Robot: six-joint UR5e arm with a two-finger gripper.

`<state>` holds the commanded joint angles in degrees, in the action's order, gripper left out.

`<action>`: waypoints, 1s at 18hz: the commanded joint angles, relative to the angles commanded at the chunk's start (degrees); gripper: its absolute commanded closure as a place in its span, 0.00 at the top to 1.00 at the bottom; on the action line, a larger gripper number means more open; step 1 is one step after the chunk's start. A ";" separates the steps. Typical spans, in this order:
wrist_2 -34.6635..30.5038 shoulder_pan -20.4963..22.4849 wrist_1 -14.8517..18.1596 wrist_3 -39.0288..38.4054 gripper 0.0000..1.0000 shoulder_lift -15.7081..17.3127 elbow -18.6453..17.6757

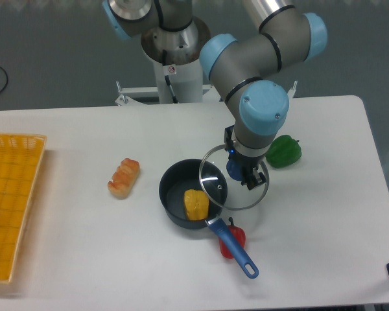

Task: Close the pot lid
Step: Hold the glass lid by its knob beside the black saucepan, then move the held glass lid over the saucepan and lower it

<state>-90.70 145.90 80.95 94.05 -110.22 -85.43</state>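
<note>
The pot (176, 202), a small dark grey saucepan with a long blue handle (232, 248) pointing to the front right, stands open near the table's middle with a yellow food piece (196, 204) inside. The pot lid (235, 177), a clear glass disc with a metal rim, hangs just right of the pot, its left edge overlapping the pot's right rim. My gripper (238, 170) reaches down from above and is shut on the lid's blue knob.
A green pepper (284, 151) lies right of the gripper. A red item (236, 236) sits partly under the pot handle. An orange pastry-like piece (124, 177) lies left of the pot. A yellow basket (11, 201) stands at the table's left edge.
</note>
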 joint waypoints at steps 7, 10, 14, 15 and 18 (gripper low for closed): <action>-0.35 -2.02 0.00 -2.98 0.60 0.79 -1.76; -0.44 -3.43 -0.26 -4.74 0.60 1.32 -2.64; -0.44 -5.18 -0.70 -8.17 0.60 2.20 -4.13; -0.53 -5.71 -1.14 -9.13 0.60 2.20 -4.39; -1.93 -7.03 -2.02 -10.72 0.60 2.37 -5.45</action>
<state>-92.63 138.87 78.93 83.33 -107.84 -90.88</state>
